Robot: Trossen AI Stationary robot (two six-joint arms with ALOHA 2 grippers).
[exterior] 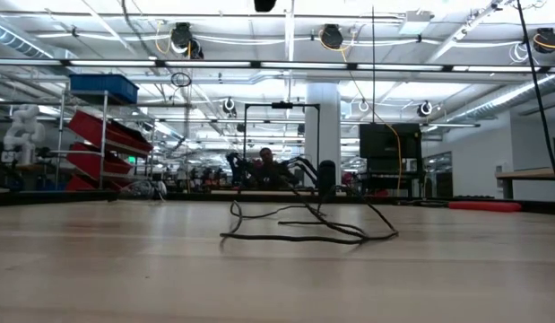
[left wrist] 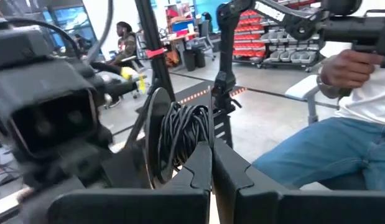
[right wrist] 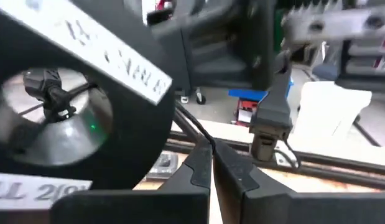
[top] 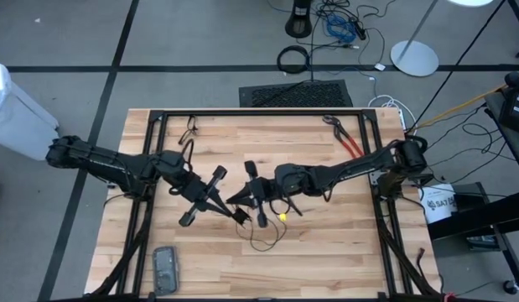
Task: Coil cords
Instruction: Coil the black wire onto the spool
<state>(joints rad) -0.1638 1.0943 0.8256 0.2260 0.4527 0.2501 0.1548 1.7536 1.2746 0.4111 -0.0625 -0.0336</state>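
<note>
Well under way — the thin black cord (top: pixel 261 239) sprawls loosely below both closed grippers, left gripper (top: pixel 240 215) and right gripper (top: pixel 236 200), with many turns already wound on the spool.

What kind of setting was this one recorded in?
Probably a large robotics lab or workshop: a wooden worktable with two robot arms, red parts bins on shelving, and open ceiling lighting over more workstations.

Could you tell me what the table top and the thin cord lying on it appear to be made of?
The table top looks like pale wood planks with a matte finish: grain lines and board seams show. The thin cord looks like black rubber or plastic-jacketed wire, since it lies in loose, limp loops; its exact material cannot be told.
</note>
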